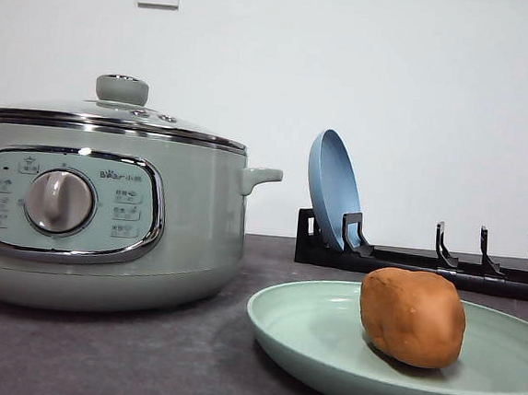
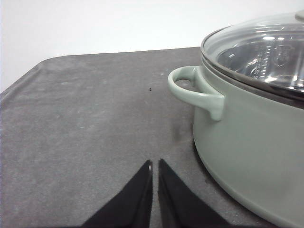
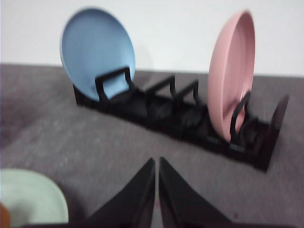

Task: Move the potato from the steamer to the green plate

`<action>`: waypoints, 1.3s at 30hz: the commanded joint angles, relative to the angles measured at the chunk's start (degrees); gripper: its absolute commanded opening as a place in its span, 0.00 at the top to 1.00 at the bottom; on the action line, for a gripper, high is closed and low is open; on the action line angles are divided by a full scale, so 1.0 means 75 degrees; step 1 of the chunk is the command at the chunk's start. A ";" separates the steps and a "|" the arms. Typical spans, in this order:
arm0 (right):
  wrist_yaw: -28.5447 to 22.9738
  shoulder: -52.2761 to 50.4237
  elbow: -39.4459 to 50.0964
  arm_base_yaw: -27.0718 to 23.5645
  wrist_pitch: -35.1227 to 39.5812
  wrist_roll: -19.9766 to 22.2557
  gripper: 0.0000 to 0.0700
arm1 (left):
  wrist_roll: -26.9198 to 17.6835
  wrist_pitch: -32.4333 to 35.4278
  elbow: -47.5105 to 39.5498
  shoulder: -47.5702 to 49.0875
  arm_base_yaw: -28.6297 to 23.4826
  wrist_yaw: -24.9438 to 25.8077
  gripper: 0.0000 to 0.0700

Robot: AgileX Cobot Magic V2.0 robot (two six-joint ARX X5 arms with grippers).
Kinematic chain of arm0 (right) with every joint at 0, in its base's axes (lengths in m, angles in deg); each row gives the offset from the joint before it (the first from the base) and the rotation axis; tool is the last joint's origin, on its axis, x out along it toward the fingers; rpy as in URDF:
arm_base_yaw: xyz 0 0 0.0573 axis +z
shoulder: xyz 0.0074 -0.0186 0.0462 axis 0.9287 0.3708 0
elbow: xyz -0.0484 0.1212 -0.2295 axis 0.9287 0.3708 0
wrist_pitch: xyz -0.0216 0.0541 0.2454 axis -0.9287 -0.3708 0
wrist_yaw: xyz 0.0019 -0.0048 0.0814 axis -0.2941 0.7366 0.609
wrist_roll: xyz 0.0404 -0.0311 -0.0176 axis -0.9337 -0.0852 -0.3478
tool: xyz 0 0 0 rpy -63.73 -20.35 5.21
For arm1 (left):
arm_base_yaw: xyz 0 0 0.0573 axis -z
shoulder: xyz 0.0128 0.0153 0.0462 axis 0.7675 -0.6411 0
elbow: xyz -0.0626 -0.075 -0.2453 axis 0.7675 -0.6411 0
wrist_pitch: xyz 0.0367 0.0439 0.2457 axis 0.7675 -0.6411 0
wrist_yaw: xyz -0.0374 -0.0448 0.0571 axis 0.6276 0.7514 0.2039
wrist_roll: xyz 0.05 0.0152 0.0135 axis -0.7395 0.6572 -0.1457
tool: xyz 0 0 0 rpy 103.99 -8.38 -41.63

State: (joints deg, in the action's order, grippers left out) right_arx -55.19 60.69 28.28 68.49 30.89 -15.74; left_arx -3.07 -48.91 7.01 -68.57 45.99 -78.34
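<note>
Front view: potato (image 1: 412, 318) sits on the green plate (image 1: 307, 335), about at plate centre, resting on a broad side; long axis roughly level, tilted slightly, narrower end up-left toward the steamer (image 1: 105, 211). Steamer lid is on and seated, so the transfer looks complete. Blue plate (image 1: 333, 189) stands on edge in the black rack (image 1: 425, 260) behind, clear of the work area. Left wrist view: left claw (image 2: 155, 166) has its 2 tips nearly touching, nothing between them, hovering over bare bench (image 2: 85, 118) beside the steamer's side handle (image 2: 194, 92); judged parked. Right wrist view (blurred): right claw (image 3: 156, 164) likewise pinched together and empty, above bench in front of the rack with pink plate (image 3: 230, 76); green plate edge and a sliver of potato sit at the frame corner, apart from the claw, consistent with release
</note>
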 commanded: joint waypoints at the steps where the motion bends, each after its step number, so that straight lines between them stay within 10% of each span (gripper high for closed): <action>1: -0.0034 -0.0015 0.0038 -0.0017 -0.0179 0.0003 1.00 | 0.0038 -0.0054 -0.0157 0.0015 -0.0003 -0.0001 0.98; 39: -0.0023 -0.0015 0.0032 -0.0017 -0.0366 -0.0058 1.00 | 0.0038 -0.0056 -0.0157 0.0015 -0.0003 -0.0001 0.98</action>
State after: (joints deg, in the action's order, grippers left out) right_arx -55.22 60.73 28.28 68.49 27.91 -15.94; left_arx -3.07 -48.89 7.01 -68.57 45.99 -78.34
